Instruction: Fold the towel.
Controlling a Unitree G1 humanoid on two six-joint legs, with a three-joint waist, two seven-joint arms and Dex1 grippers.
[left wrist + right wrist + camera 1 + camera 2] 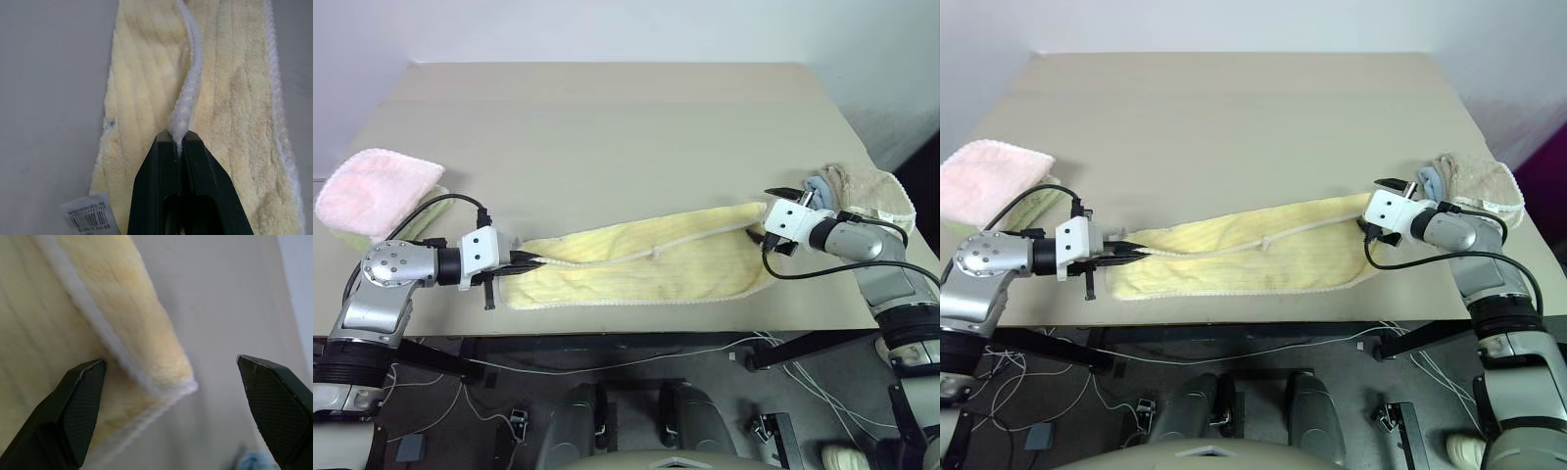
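The left claw [530,261] clamps the whitish stitched edging of the long pale yellow terry-cloth towel [636,266], anchoring one end on the beige surface [607,127], while the right claw [178,404] gapes around the far corner, poised to pinch.

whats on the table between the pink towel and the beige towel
In the left eye view, the yellow towel stretches across most of the gap between the pink towel and the beige towel, with the left gripper shut on its edging and the right gripper open at its other end.

Barcode and tiny unreadable print on the towel's [230,88] white label [90,215].
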